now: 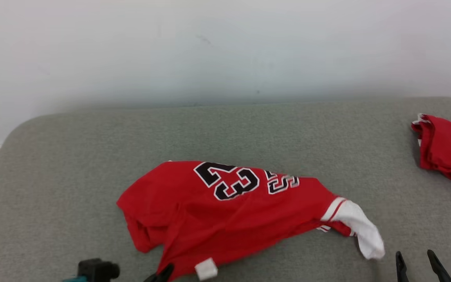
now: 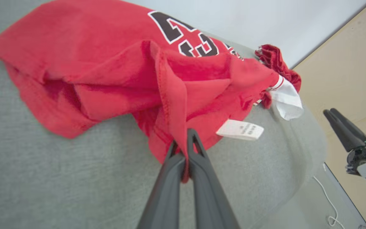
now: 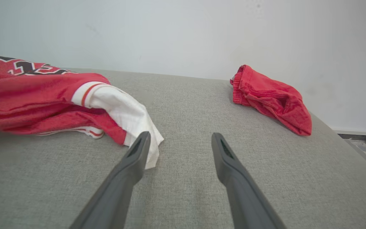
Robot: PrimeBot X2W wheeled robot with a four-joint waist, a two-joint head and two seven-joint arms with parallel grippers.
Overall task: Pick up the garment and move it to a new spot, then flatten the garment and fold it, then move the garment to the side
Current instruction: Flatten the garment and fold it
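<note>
Pinching the garment (image 1: 225,211) by its hem at the front edge of the bench (image 1: 249,129), the left gripper (image 2: 183,140) is clamped on fabric — a lifting hold. The right gripper (image 3: 180,136) hangs spread beside the white sleeve (image 3: 122,111), likely for a second grasp.

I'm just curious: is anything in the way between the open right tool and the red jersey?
Nothing visible. Only grey cushion lies between the right tool and the jersey; the other red garment sits apart.
</note>
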